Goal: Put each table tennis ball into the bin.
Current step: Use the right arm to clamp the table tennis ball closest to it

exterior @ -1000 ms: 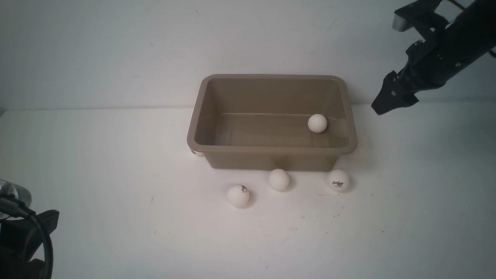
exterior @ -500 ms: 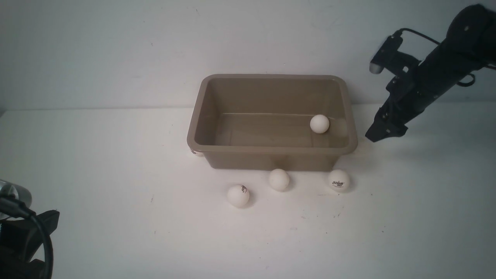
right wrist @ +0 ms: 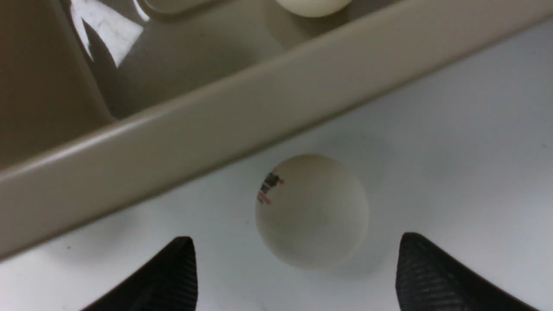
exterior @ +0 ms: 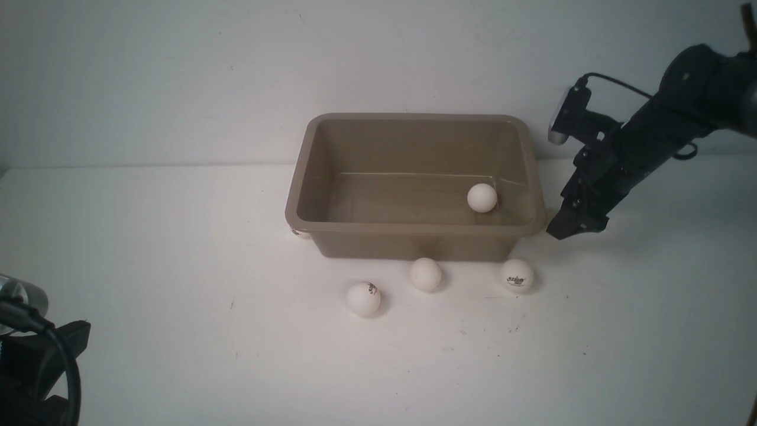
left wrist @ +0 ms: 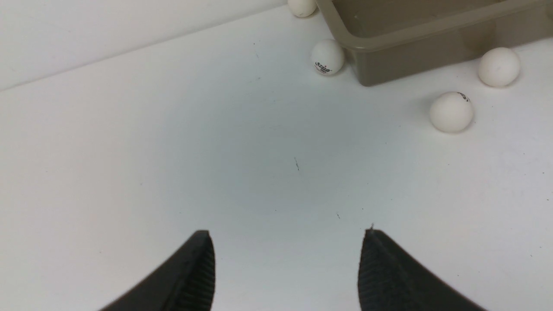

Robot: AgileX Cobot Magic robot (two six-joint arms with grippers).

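Note:
The taupe bin (exterior: 307, 177) stands mid-table with one table tennis ball (exterior: 482, 197) inside, near its right wall. Three more white balls lie in front of it: (exterior: 363, 298), (exterior: 426, 274), (exterior: 517, 276). Another ball (left wrist: 327, 56) rests against the bin's front-left corner. My right gripper (exterior: 562, 229) hangs low beside the bin's right front corner, open. A logo-marked ball (right wrist: 311, 211) lies on the table just ahead of and between its fingertips (right wrist: 183, 268), untouched, next to the bin's rim (right wrist: 242, 121). My left gripper (left wrist: 287, 233) is open and empty over bare table.
A white wall rises close behind the bin. The left arm's dark body (exterior: 35, 367) and cable fill the near left corner. In the left wrist view, a further ball (left wrist: 301, 5) sits by the bin's (left wrist: 432, 30) left side.
My right arm has come down and toward me, from high at the right to table level by the bin's right front corner. The ball in the bin rolled slightly. The left gripper is unchanged.

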